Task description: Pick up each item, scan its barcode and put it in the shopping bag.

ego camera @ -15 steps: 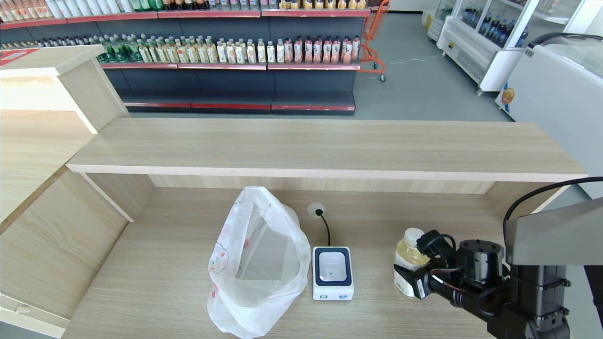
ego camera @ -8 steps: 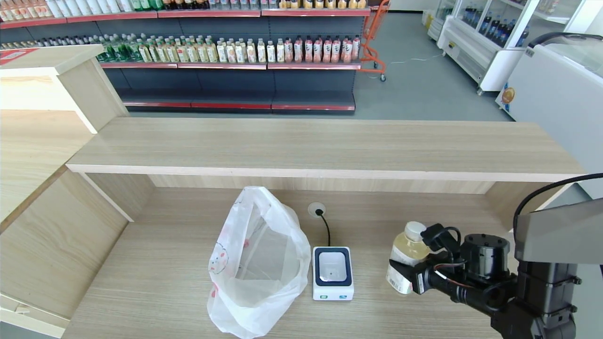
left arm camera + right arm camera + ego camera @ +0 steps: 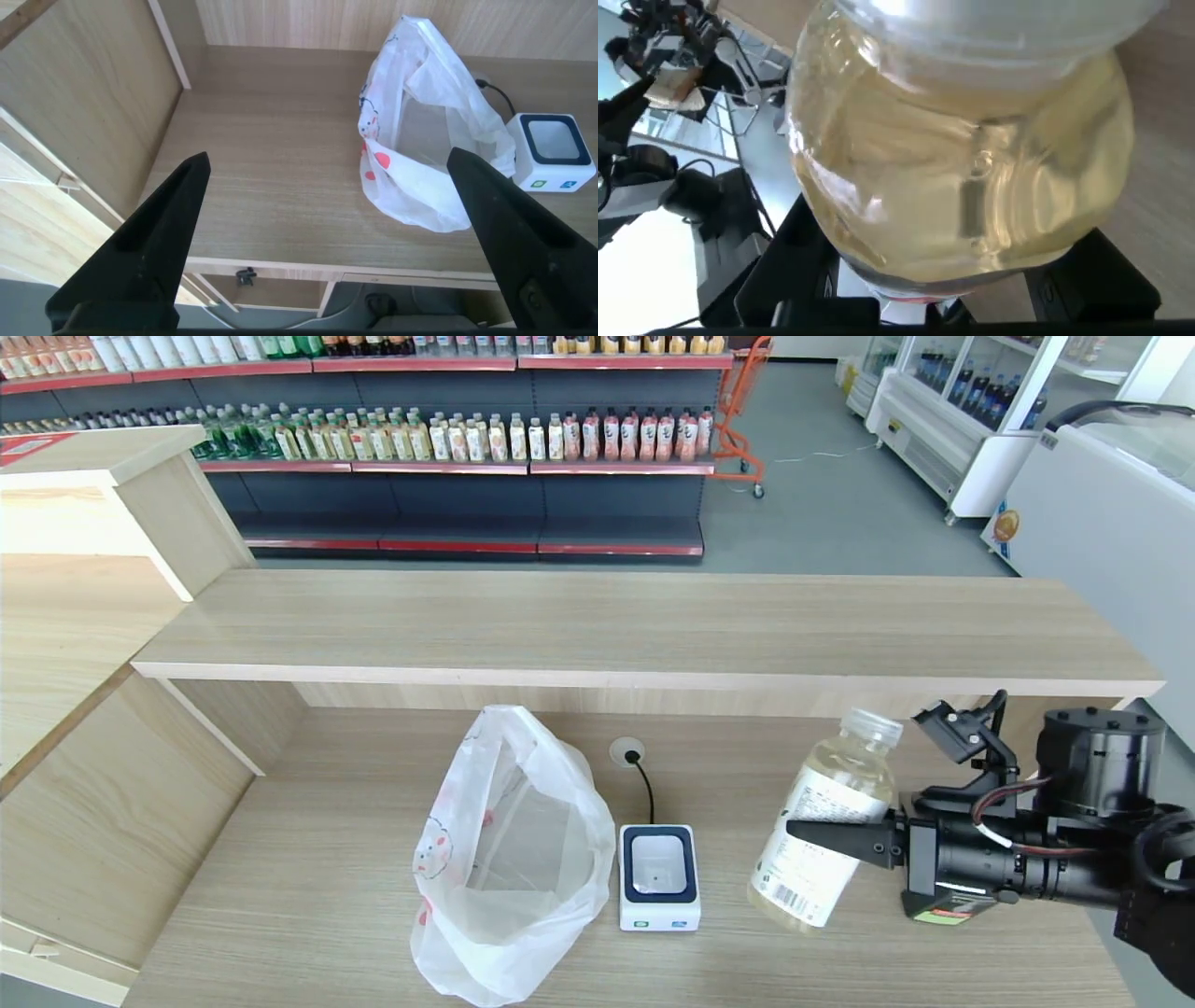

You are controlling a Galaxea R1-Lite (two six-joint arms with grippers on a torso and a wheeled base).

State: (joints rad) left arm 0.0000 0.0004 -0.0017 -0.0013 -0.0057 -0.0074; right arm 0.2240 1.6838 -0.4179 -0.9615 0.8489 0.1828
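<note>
The right arm (image 3: pixel 1027 877) is matte black, with cylindrical joints (image 3: pixel 1102 751), red wires (image 3: pixel 1001 793) and tapered claw (image 3: pixel 808 831).

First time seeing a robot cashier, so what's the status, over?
Right fingers shut on bottle; left fingers open. Bottle tilted above counter, right of scanner. Nothing between them.

The bottle (image 3: pixel 805 882) is showing pale yellow liquid under a white label, with black barcode stripes at its 6 o'clock end. The right gripper (image 3: pixel 822 823) and left gripper (image 3: pixel 329 157) are looking black. The shopping bag (image 3: pixel 509 859) is showing translucent white, with red dots at 9 o'clock. The scanner (image 3: pixel 659 877) is wearing white with a dark blue frame, on the pale wood-grain counter (image 3: pixel 327 896).
</note>
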